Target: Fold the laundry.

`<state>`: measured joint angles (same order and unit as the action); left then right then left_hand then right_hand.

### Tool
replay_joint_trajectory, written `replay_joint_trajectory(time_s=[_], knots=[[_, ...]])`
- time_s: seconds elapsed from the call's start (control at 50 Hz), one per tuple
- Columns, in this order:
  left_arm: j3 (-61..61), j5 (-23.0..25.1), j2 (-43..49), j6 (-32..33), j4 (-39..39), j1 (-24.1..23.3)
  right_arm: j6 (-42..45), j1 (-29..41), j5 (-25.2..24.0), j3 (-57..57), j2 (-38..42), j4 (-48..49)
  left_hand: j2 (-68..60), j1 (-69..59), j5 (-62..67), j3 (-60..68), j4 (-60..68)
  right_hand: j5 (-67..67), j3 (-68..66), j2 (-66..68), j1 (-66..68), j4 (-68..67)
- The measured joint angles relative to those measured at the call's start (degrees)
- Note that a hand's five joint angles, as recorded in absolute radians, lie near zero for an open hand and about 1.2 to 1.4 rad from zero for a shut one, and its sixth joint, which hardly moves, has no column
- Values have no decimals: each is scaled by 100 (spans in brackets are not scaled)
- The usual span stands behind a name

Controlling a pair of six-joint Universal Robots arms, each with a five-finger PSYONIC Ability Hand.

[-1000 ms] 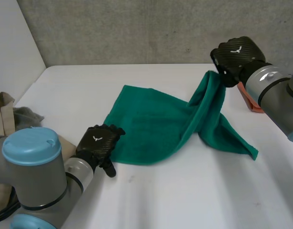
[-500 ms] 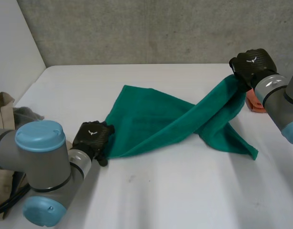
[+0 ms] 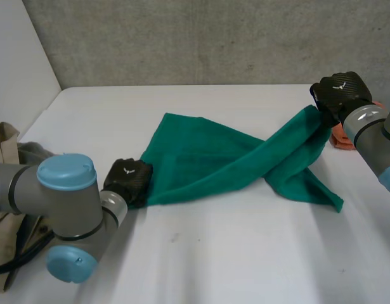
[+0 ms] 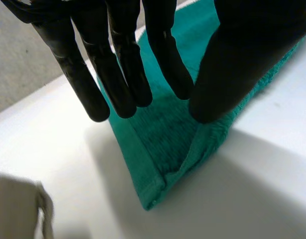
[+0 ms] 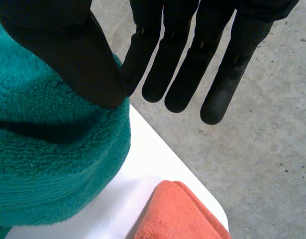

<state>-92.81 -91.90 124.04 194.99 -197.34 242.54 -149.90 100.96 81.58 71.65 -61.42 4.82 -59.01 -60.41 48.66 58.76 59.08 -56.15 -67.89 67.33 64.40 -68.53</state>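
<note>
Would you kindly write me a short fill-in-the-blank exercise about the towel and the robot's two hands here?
1. The right hand holds one end of the ___ towel raised off the table.
2. The left hand is at the towel's near ___.
3. Beside the right hand lies an ___ cloth.
Missing words: green; corner; orange.

"A home, is it, with laundry out?"

"More a robot lab or test cell. The left arm [image 3: 61, 202] and the right arm [image 3: 372, 133], grey with light-blue caps, work at a plain white table [image 3: 214, 253]."

"And the room round them?"

"A bare grey concrete wall [image 3: 201, 38] behind and a white panel [image 3: 17, 63] at the side. The household things are a green towel [image 3: 201, 158], an orange cloth [image 3: 339, 136] and some beige fabric [image 3: 4, 152] by the left arm."
</note>
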Motion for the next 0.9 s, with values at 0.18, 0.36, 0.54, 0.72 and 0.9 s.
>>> replay_joint_trajectory(time_s=[0.18,0.36,0.54,0.72,0.9], knots=[[486,15,221,104,-352,22,-18,-33,-37,107,-93,-16,-400,-202,414,382,405,0,0,0,0,0],[883,32,277,299,61,94,-14,-130,-159,252,-201,-14,-678,-278,634,697,663,0,0,0,0,0],[237,48,-684,48,593,136,3,-91,-178,253,-160,-7,3478,3626,-3509,-3435,-3547,0,0,0,0,-1],[-506,195,-813,-29,519,2,15,-55,-169,208,-105,10,3503,3626,-3518,-3453,-3556,0,0,0,0,0],[-318,138,-195,-46,209,21,15,-37,-168,234,-63,9,2973,3096,-2905,-2947,-2954,0,0,0,0,0]])
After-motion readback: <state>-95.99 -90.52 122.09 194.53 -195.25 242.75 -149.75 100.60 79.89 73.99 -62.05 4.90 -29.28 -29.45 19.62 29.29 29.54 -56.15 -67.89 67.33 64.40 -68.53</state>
